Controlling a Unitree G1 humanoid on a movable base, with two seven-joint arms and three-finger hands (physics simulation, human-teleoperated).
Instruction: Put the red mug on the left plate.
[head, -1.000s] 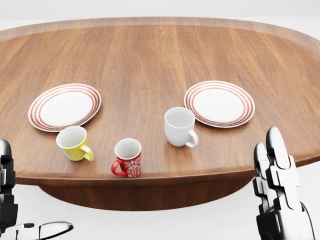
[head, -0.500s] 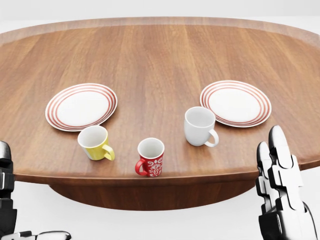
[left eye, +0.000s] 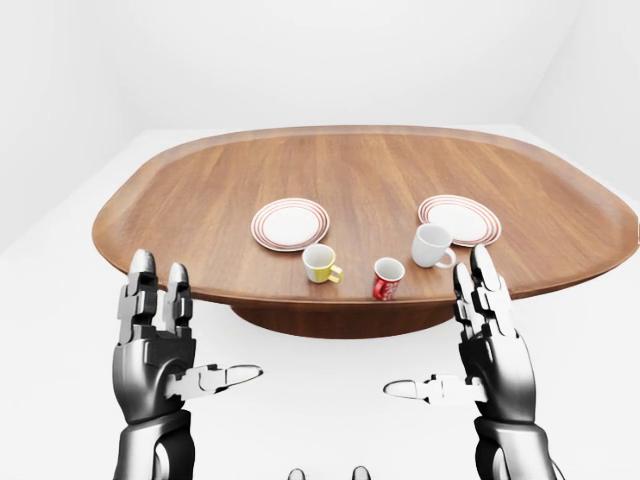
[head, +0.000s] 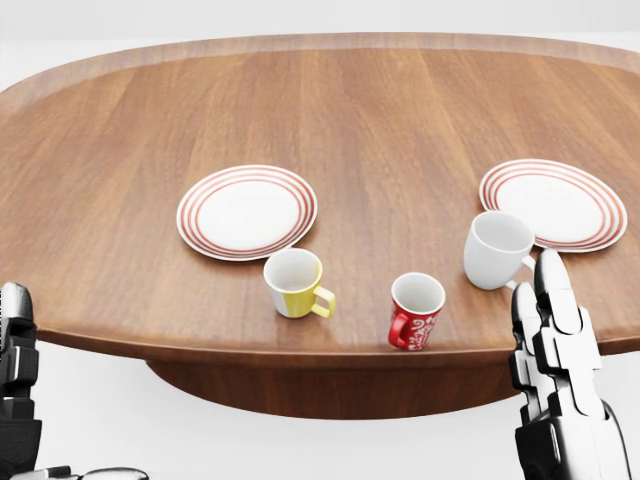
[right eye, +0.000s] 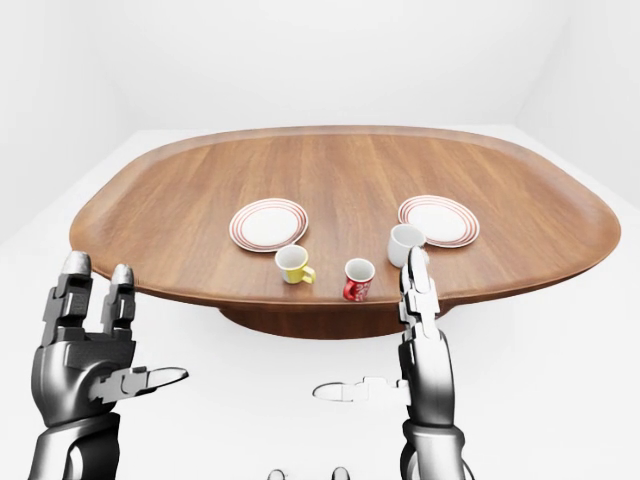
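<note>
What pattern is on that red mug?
White floral-looking print on the red mug, clearest in the head view.

red mug (head: 417, 310) right of yellow mug (head: 293, 283) (near table (head: 120, 130) edge), left plate (head: 247, 211) above

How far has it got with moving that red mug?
Nothing is done yet. The red mug stands on the table near its edge, beside the yellow mug, not on the left plate. Both hands, left and right, are open and empty, short of the table. Grasping, lifting and placing all remain.
</note>
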